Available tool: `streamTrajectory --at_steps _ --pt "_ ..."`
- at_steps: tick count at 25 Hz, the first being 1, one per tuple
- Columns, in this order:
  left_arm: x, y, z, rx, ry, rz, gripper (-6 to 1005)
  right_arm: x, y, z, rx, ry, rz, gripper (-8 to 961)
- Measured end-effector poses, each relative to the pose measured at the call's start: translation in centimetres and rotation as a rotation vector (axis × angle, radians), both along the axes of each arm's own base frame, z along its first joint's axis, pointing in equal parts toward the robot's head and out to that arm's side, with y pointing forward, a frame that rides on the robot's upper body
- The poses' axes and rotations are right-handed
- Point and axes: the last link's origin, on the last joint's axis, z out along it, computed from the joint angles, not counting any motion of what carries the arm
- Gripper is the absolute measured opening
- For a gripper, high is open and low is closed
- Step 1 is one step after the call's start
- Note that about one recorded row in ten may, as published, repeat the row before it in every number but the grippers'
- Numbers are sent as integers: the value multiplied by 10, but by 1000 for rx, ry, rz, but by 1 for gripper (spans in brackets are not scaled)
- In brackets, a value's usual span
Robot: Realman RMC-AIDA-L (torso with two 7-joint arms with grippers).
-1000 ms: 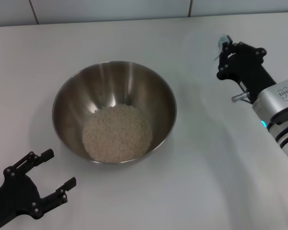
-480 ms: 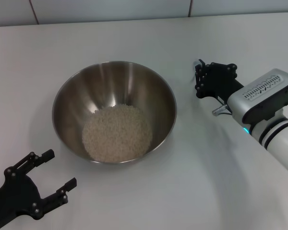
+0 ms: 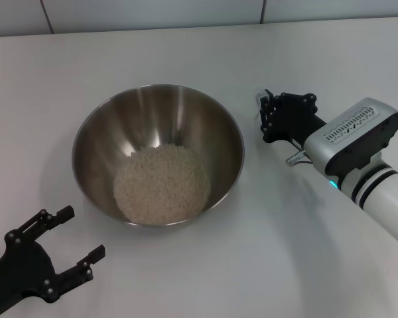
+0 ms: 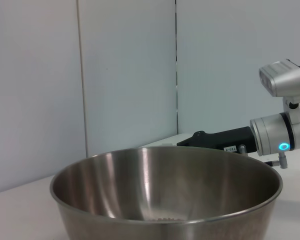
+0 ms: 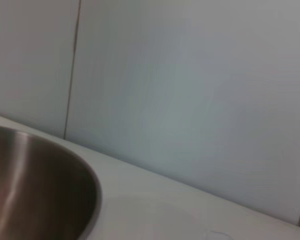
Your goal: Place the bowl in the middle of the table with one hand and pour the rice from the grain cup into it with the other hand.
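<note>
The left gripper (image 3: pixel 69 233) has its fingers (image 3: pixel 61 213) spread apart with nothing between them, low over the tabletop (image 3: pixel 186 278) just beside the near-left side of the bowl (image 3: pixel 158 154). Whether the right gripper (image 3: pixel 268 118) is gripping anything cannot be told; it sits close to the bowl's right rim. The rice (image 3: pixel 162 184) lies heaped inside the bowl, which stands mid-tabletop.

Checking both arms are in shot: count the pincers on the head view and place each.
2. The left pincer sits open at the table's near left corner, clear of the bowl. The right pincer hangs just right of the bowl's rim.
</note>
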Motion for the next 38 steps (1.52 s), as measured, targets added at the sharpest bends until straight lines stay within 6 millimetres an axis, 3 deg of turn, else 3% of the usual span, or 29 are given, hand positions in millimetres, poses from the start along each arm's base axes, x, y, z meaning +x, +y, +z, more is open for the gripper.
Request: streamTrajectory --at_steps 9,23,28,33,35,38 --pt "1 2 -1 -2 -1 -7 813 0 -4 -4 -16 4 1 35" --pt "2 1 -1 -1 -3 -4 811 15 -23 1 4 23 -15 415" --pt "0 -1 -1 -4 -2 2 811 21 -47 8 42 80 21 512" --pt "0 -6 -1 -10 -14 -1 811 36 -75 27 93 142 51 627" --pt "1 -8 -1 -13 -20 -2 811 43 -93 41 43 225 113 669" --pt "1 -9 -2 -19 -20 -3 811 45 -102 48 -64 270 177 724"
